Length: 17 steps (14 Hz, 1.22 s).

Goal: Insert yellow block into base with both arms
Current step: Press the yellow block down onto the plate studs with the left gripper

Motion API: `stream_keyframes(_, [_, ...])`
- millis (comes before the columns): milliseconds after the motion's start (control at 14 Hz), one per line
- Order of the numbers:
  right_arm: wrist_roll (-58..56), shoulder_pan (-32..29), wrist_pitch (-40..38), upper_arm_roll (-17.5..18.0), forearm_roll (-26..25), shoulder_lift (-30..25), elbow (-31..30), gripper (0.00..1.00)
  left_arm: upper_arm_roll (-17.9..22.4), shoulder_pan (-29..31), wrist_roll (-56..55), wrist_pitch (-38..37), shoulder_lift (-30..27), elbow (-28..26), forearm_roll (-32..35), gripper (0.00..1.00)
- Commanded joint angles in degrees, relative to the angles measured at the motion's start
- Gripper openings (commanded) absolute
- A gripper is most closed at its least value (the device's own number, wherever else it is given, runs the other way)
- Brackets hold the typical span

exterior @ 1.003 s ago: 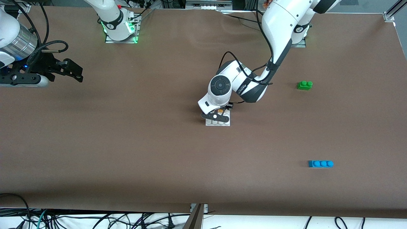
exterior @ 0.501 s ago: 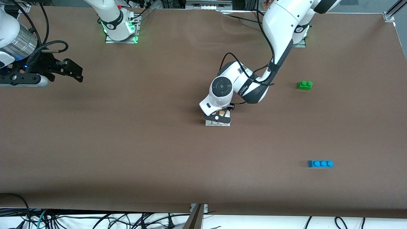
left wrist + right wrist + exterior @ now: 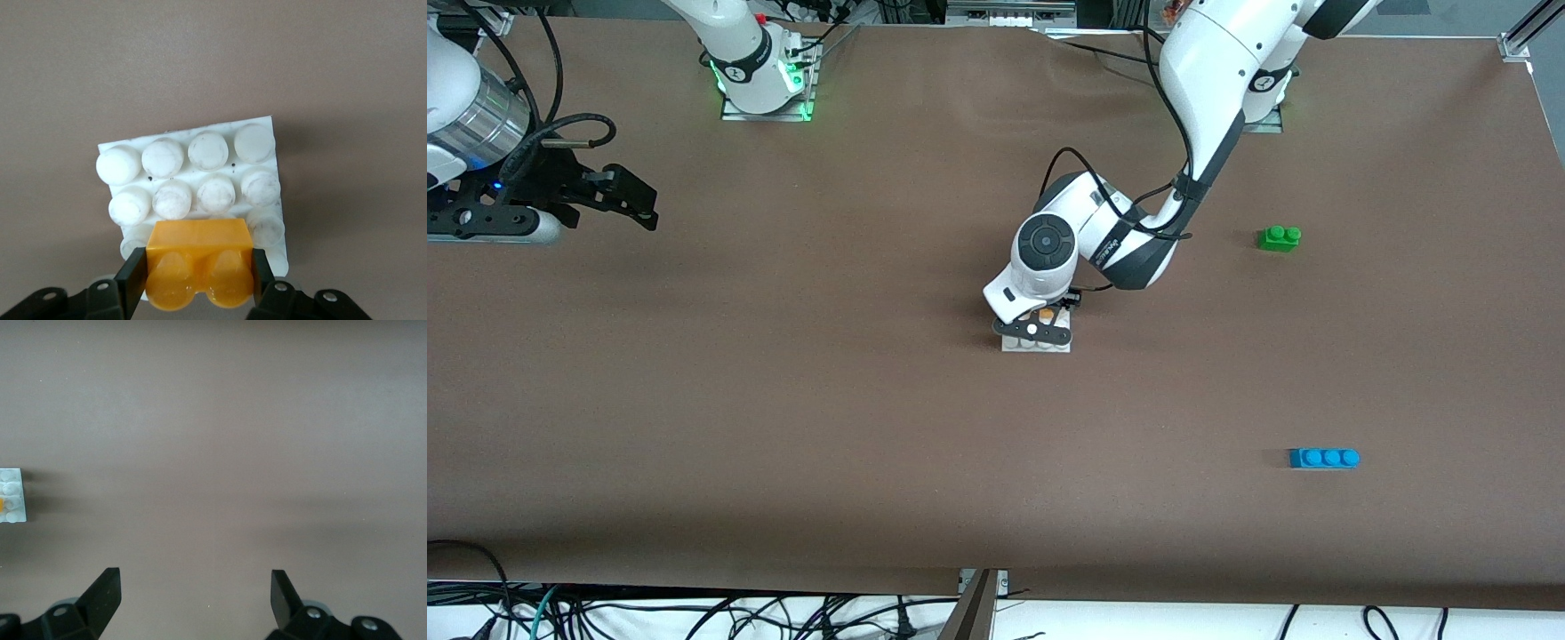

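Observation:
The yellow block (image 3: 199,263) is clamped between the fingers (image 3: 131,277) of my left gripper (image 3: 199,275), studs toward the wrist camera. It sits at the edge rows of the white studded base (image 3: 200,150); I cannot tell whether it touches the studs. In the front view the left gripper (image 3: 1039,325) hangs low over the base (image 3: 1036,345) in mid-table, and a bit of yellow block (image 3: 1047,313) shows under the wrist. My right gripper (image 3: 633,197) waits open above the right arm's end of the table. In the right wrist view that gripper (image 3: 195,590) holds nothing, with the base (image 3: 13,495) at the picture's edge.
A green two-stud brick (image 3: 1279,237) lies toward the left arm's end of the table. A blue three-stud brick (image 3: 1324,458) lies at that end too, nearer the front camera. Brown table surface surrounds the base.
The left gripper has shifted slightly over the base with the yellow block still in it. The right arm has not moved.

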Motion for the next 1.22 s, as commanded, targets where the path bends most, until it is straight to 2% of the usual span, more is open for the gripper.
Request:
stream_keyframes(0, [0.5, 0.0, -0.3, 0.2, 0.0, 0.1, 0.8, 0.99, 0.3, -0.8, -0.9, 0.3, 1.8, 0.6, 0.4, 0.22])
stream_keyframes(573, [0.5, -0.1, -0.1, 0.1, 0.0, 0.2, 0.8, 0.99, 0.3, -0.5, -2.8, 0.2, 2.9, 0.5, 0.2, 0.22])
stream_keyframes(788, [0.5, 0.0, -0.2, 0.1, 0.0, 0.1, 0.8, 0.99, 0.3, -0.4, -2.6, 0.1, 2.9, 0.6, 0.3, 0.29])
stream_keyframes(860, [0.5, -0.1, -0.1, 0.1, 0.0, 0.1, 0.8, 0.99, 0.3, -0.4, -2.6, 0.1, 2.8, 0.7, 0.3, 0.46])
stream_keyframes(931, [0.6, -0.1, -0.1, 0.1, 0.0, 0.1, 0.8, 0.99, 0.3, -0.3, -2.2, 0.0, 2.8, 0.7, 0.3, 0.86])
stream_keyframes(1003, [0.6, 0.0, -0.1, 0.1, 0.0, 0.1, 0.8, 0.99, 0.3, -0.3, -2.0, 0.0, 2.6, 0.8, 0.4, 1.00])
stream_keyframes(1146, [0.6, 0.0, -0.1, 0.2, 0.0, 0.1, 0.8, 0.99, 0.3, -0.1, -2.1, -0.5, 2.2, 0.9, 0.4, 1.00])
